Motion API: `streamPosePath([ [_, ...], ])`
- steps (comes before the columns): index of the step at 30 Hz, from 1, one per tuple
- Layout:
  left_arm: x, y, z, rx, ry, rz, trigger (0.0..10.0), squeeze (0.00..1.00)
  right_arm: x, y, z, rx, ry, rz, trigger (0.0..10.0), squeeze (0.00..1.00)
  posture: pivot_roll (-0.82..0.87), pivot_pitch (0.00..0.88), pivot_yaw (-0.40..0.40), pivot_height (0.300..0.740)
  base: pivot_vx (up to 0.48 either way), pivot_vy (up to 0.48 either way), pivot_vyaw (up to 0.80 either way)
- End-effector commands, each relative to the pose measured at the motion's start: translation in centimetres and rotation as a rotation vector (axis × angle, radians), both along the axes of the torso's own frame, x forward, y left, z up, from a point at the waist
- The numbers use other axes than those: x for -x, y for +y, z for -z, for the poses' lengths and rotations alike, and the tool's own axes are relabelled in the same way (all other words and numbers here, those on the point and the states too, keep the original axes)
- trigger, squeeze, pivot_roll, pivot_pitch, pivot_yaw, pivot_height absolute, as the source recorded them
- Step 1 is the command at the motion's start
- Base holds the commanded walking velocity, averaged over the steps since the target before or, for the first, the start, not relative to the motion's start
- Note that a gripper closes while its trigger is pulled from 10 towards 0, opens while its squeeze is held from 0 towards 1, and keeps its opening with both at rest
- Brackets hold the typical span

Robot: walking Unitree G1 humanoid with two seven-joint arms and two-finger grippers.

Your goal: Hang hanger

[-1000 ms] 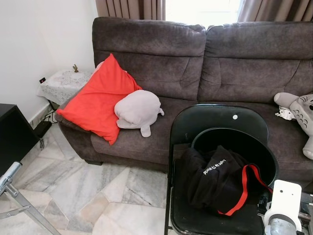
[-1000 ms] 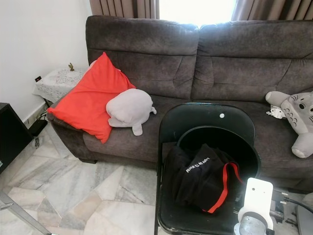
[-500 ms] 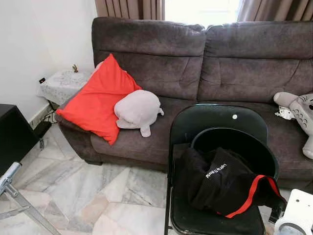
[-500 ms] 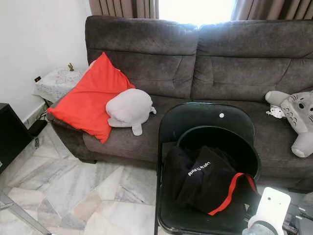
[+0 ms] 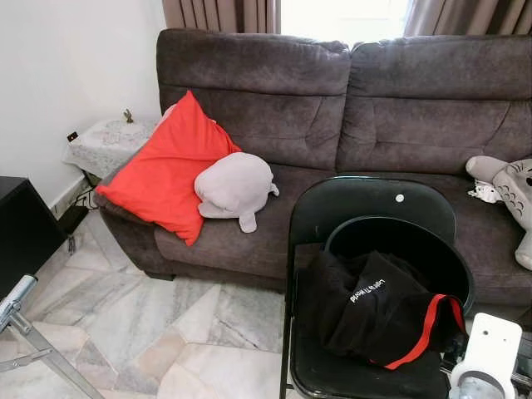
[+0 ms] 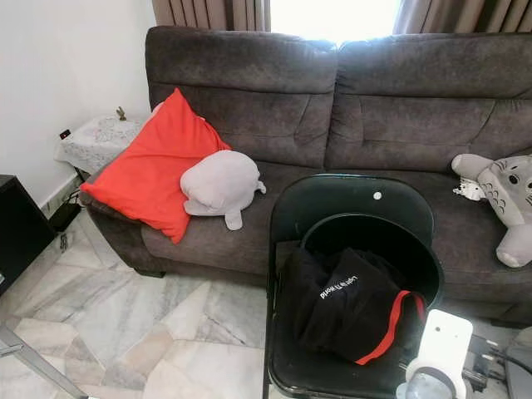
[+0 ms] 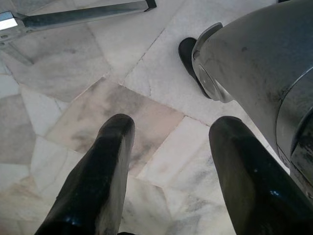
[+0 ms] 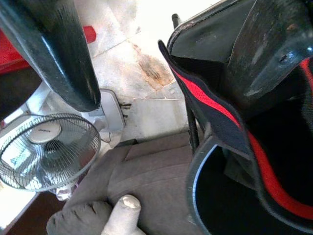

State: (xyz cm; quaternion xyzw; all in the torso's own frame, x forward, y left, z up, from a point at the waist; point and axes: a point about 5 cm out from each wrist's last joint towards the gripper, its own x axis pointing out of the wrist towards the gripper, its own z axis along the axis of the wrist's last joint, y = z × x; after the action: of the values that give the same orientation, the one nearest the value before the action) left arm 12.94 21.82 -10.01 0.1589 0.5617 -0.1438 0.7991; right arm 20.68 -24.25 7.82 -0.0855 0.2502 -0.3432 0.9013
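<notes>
A black garment (image 5: pixel 366 307) with red trim (image 5: pixel 424 328) lies bunched in a round black tub (image 5: pixel 391 226) on a black folding chair (image 5: pixel 374 199). My right arm's white wrist block (image 5: pixel 492 349) sits just right of the garment's red-trimmed edge. In the right wrist view my right gripper (image 8: pixel 164 95) stands open. One of its fingers (image 8: pixel 264 54) is against the garment's red-trimmed fold (image 8: pixel 230 122), the other is apart from it. My left gripper (image 7: pixel 173 125) hangs open over the marble floor (image 7: pixel 146 73), holding nothing.
A dark grey sofa (image 5: pixel 332 125) stands behind the chair with a red cushion (image 5: pixel 166 166), a grey plush (image 5: pixel 233 187) and a grey toy (image 5: pixel 511 191). A lace-covered side table (image 5: pixel 104 141), a black cabinet (image 5: pixel 17 224) and a metal leg (image 5: pixel 33 341) are left. A floor fan (image 8: pixel 39 147) stands nearby.
The garment's red-trimmed edge was drawn to the right as my right wrist dropped right, then both came back a little left and up. The garment now lies spread only a little further right than at first.
</notes>
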Motion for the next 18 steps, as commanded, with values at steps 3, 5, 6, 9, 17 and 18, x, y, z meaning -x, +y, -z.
streamPosePath([
  [3, 0.4, 0.4, 0.0, -0.015, 0.02, 0.011, 10.0, 0.0, -0.3, 0.1, -0.9, 0.032, -0.026, -0.039, 10.0, 0.0, -0.03, 0.002, 0.056, 0.74, 0.0, 0.0, 0.0],
  [5, 0.3, 0.4, 0.0, -0.014, 0.02, 0.012, 10.0, 0.0, -0.5, 0.0, -1.5, 0.048, -0.038, -0.055, 10.0, 0.0, -0.03, 0.002, 0.056, 0.74, 0.0, 0.0, 0.0],
  [6, 0.3, 0.4, 0.0, -0.014, 0.02, 0.012, 10.0, 0.0, -0.5, -0.1, -1.6, 0.052, -0.042, -0.056, 10.0, 0.0, -0.03, 0.002, 0.056, 0.74, 0.0, 0.0, 0.0],
  [9, 0.3, 0.4, 0.0, -0.014, 0.02, 0.012, 10.0, 0.0, -0.6, -0.6, -2.1, 0.056, -0.047, -0.056, 10.0, 0.0, -0.03, 0.002, 0.056, 0.74, 0.0, 0.0, 0.0],
  [17, 0.3, 0.5, 0.0, -0.017, 0.022, 0.015, 10.0, 0.0, -0.4, -1.8, -2.4, 0.015, -0.014, -0.05, 10.0, 0.0, -0.03, 0.0, 0.058, 0.74, 0.0, 0.0, 0.0],
  [18, 0.4, 0.5, 0.0, -0.018, 0.023, 0.017, 10.0, 0.0, -0.4, -1.8, -2.3, 0.01, -0.005, -0.068, 10.0, 0.0, -0.03, 0.0, 0.059, 0.74, 0.0, 0.0, 0.0],
])
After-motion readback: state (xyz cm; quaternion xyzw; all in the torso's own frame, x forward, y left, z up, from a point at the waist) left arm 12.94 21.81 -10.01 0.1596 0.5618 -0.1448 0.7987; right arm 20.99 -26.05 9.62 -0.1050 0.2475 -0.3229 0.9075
